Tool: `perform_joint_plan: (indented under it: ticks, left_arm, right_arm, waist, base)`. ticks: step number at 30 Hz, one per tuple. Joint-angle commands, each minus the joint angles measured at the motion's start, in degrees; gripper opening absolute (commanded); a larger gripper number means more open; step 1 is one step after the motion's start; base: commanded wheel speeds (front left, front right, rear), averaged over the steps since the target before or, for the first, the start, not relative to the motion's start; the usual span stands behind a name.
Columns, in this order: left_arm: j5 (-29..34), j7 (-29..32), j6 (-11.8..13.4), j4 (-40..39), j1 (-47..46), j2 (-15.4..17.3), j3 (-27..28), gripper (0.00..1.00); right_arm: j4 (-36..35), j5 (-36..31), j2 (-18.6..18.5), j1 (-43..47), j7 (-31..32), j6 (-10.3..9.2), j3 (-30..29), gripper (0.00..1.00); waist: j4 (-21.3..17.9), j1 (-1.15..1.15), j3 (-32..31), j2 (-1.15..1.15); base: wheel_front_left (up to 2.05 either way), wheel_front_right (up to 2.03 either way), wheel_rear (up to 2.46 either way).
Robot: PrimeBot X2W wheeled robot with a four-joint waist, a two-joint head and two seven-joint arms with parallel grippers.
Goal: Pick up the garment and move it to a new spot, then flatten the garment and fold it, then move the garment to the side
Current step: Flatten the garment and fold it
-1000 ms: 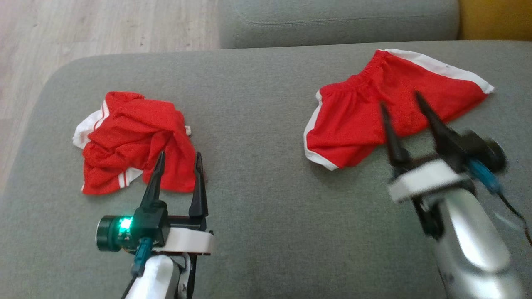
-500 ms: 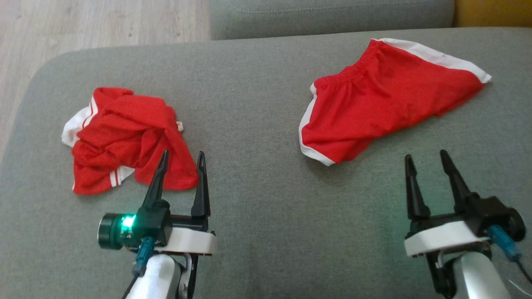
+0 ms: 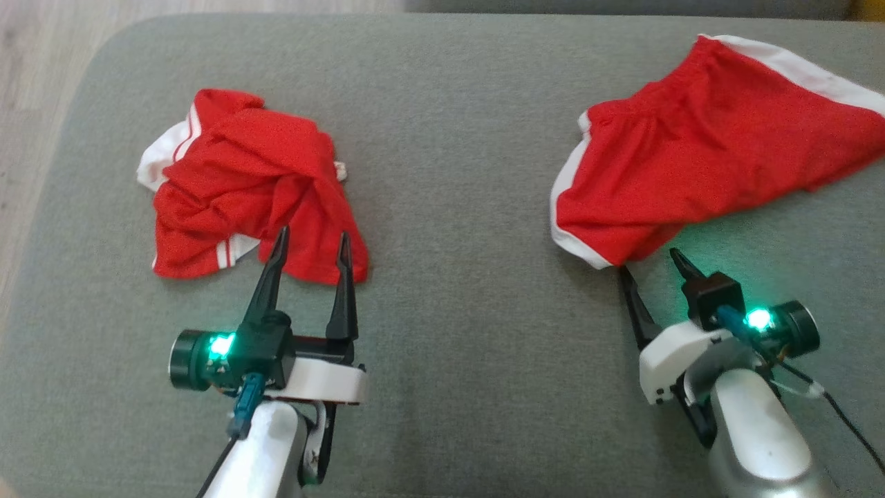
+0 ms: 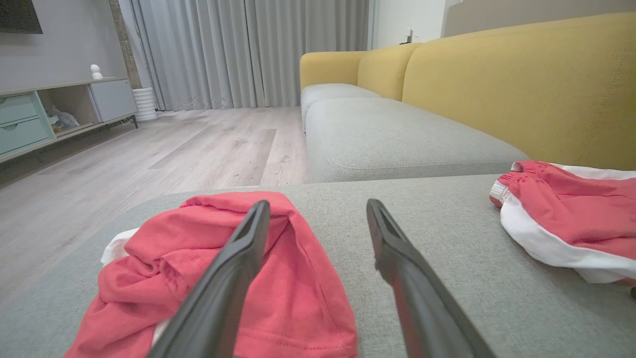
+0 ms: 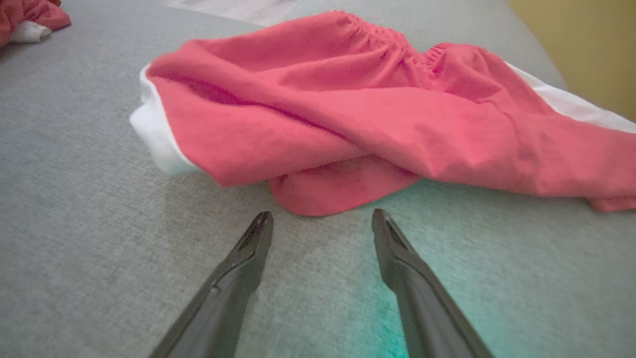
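Observation:
A crumpled red garment with white trim [image 3: 249,187] lies on the left of the grey cushion [image 3: 449,207]. My left gripper [image 3: 312,236] hovers open over its near edge, and in the left wrist view the left gripper [image 4: 318,205] has one finger across the crumpled garment [image 4: 288,278]. On the right lie red shorts with white side stripes [image 3: 705,159], spread fairly flat. My right gripper [image 3: 648,261] is open, its tips just short of the shorts' near hem. Nothing sits between the fingers of the right gripper [image 5: 321,215], which points at the shorts [image 5: 377,114].
Wooden floor [image 3: 28,83] drops away past the cushion's rounded left edge. A second grey seat [image 4: 397,139] and the yellow sofa back [image 4: 521,79] stand beyond. Bare grey fabric lies between the two garments.
The head view has shifted. My right gripper drew back off the shorts, then tilted down toward their near hem. The left gripper has stayed over the crumpled garment's edge.

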Motion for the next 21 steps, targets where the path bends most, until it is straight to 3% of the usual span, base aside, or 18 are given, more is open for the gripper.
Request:
perform_joint_plan:
  ticks: [1,8,10,21]
  left_arm:
    - [-0.26,-0.23,0.18,-1.52,-2.46,0.02,0.99,1.00]
    - [-0.74,-0.23,0.74,-1.48,-3.35,0.02,0.35,1.00]
    - [-0.82,-0.23,0.86,-1.47,-3.45,0.02,0.23,1.00]
    - [-0.72,-0.23,0.92,-0.55,-1.85,0.02,1.64,1.00]
  right_arm:
    - [-0.10,-1.06,-0.43,-2.58,-0.19,0.37,1.01,1.00]
    - [7.27,-3.87,-0.57,-7.23,-2.04,0.37,0.03,1.00]
    - [9.21,-4.02,-0.54,-8.19,-2.25,0.37,-0.20,0.00]
    - [13.09,-3.68,-1.98,-7.16,-3.89,0.37,-1.31,0.00]
  waist:
    - [1.30,-0.01,1.09,0.00]
    - [2.81,-0.01,2.29,0.00]
    - [2.93,-0.01,2.43,0.00]
    - [-1.64,-0.01,-2.21,0.00]
  base:
    - [0.00,0.00,0.00]
    - [0.00,0.00,0.00]
    - [0.00,0.00,0.00]
    - [0.00,0.00,0.00]
